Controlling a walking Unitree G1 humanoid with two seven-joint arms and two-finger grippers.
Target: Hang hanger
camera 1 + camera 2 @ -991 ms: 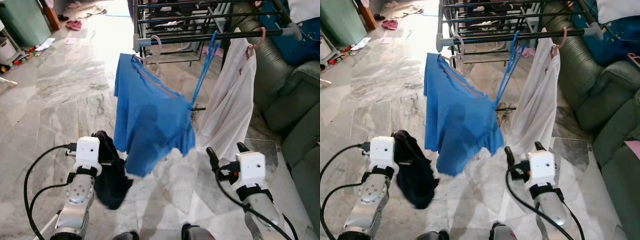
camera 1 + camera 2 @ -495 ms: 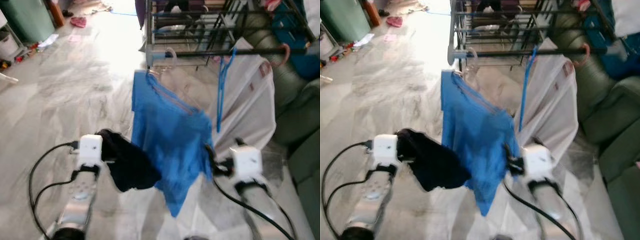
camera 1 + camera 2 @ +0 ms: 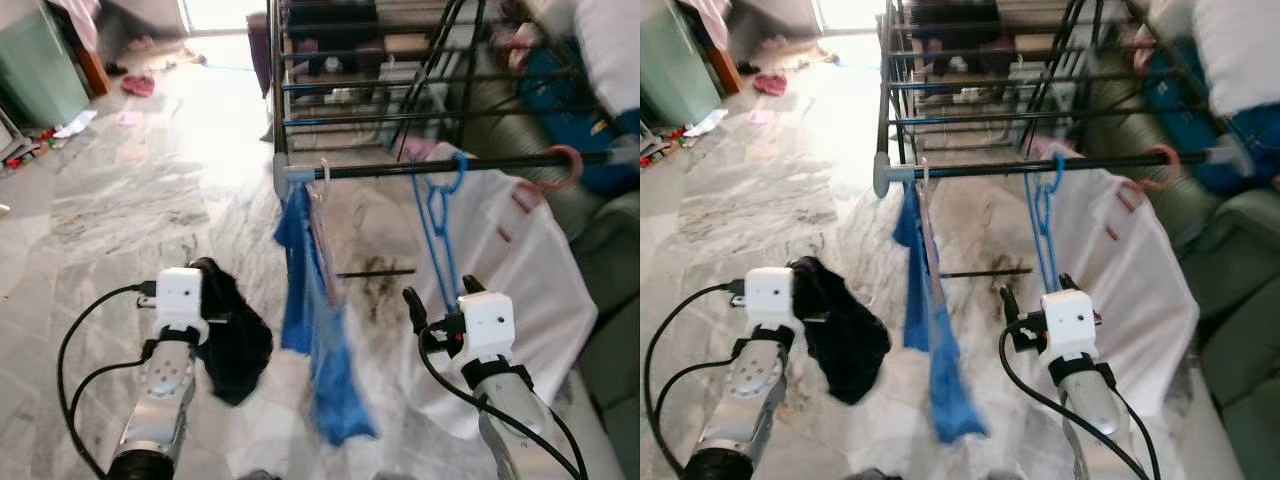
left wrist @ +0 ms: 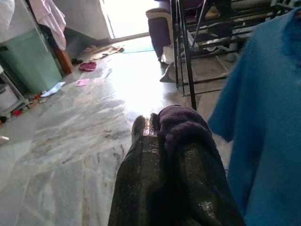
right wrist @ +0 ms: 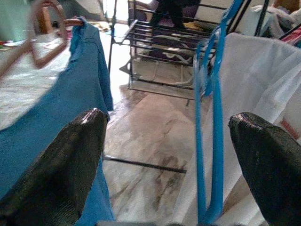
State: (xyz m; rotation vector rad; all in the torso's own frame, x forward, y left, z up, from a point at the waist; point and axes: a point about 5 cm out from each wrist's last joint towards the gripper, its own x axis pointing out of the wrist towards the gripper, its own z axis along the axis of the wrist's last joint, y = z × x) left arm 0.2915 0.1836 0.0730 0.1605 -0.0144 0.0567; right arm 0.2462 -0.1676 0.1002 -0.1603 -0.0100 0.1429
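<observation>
drying rack [image 3: 400, 168] stands ahead on a marble floor [image 3: 120, 210], its front rail running across the view. blue shirt [image 3: 315, 330] hangs from that rail near its left end on a pale hanger [image 3: 322, 190], seen edge-on, hem reaching low between the two arms. just right of it an empty blue hanger [image 3: 438, 225] is hooked on the same rail, hanging free. further right a white shirt [image 3: 520, 290] hangs on a pink hanger [image 3: 566, 165], spread wide. right gripper [image 3: 438, 300] is raised in front of the blue hanger, level with its lower end, fingers [image 5: 70, 160] spread well apart and holding nothing; in the right wrist view the blue hanger sits between the two fingertips but clear of both, with the blue shirt beside one finger. left gripper [image 3: 205, 275] is up at the left, clamped on a dark cloth [image 3: 235, 340] that drapes down from it; the left wrist view shows the cloth [image 4: 183, 141] bunched over the finger tips, blue shirt close beside it. containers: a green bin [image 3: 40, 60] stands far left by the wall, contents not visible. small litter and a pink item [image 3: 138, 84] lie on the floor beyond. a green sofa [image 3: 1240, 300] sits at the right, behind the white shirt.
</observation>
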